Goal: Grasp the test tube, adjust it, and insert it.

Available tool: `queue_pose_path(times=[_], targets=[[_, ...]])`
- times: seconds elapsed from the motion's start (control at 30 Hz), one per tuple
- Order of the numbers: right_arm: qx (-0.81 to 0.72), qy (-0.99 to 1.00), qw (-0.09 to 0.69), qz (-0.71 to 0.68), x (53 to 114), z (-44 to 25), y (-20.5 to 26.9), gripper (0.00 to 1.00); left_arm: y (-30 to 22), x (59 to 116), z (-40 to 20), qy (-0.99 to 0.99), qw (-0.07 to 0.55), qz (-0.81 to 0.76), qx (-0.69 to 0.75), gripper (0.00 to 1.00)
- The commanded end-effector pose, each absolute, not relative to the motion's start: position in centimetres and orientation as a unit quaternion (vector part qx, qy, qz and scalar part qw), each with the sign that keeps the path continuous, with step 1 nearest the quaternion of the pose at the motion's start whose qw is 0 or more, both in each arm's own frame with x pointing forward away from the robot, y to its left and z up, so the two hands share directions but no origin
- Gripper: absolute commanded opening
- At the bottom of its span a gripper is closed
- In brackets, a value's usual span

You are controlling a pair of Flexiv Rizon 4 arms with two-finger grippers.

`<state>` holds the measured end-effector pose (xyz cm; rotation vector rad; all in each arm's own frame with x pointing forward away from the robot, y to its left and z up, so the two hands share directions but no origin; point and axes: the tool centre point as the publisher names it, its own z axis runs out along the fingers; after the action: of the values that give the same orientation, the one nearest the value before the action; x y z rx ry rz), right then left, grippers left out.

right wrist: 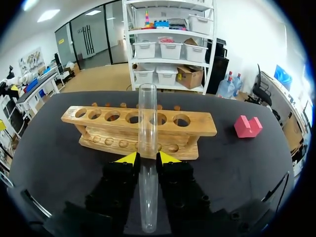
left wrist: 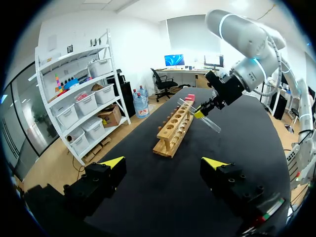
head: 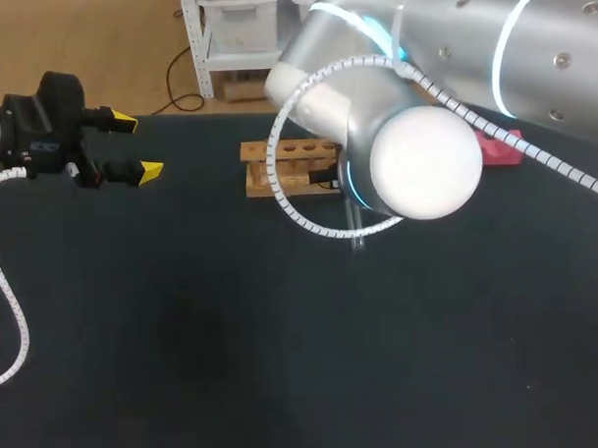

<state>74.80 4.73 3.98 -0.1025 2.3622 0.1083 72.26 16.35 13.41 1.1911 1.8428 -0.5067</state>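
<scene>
A clear glass test tube (right wrist: pixel 147 148) is clamped between the yellow fingertips of my right gripper (right wrist: pixel 147 158). Its open mouth points ahead toward the wooden rack (right wrist: pixel 138 129), and its rounded end hangs back below the fingers. The left wrist view shows the same tube (left wrist: pixel 211 121) tilted beside the rack (left wrist: pixel 175 129), held by the right gripper (left wrist: pixel 199 112). In the head view the right arm covers the right end of the rack (head: pixel 263 166); only the tube's lower end (head: pixel 356 232) shows. My left gripper (head: pixel 129 146) stands open and empty, well left of the rack.
A red block (right wrist: pixel 247 126) lies on the black table beyond the rack's right end, also visible as the red block (head: pixel 500 148) past the right arm. The rack has a row of several empty holes.
</scene>
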Motion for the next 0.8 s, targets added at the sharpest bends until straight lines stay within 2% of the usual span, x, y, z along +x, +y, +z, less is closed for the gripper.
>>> queue_pose_path(times=[0.03, 0.8], targets=[[-0.047, 0.937, 0.344, 0.040, 75.2, 3.9, 4.6, 0.00, 16.4, 72.2, 13.2, 0.736, 0.435, -0.203, 0.477, 1.00], [-0.021, 0.931, 0.363, 0.039, 74.2, 5.6, 3.4, 0.00, 16.4, 72.2, 13.2, 0.736, 0.435, -0.203, 0.477, 1.00]])
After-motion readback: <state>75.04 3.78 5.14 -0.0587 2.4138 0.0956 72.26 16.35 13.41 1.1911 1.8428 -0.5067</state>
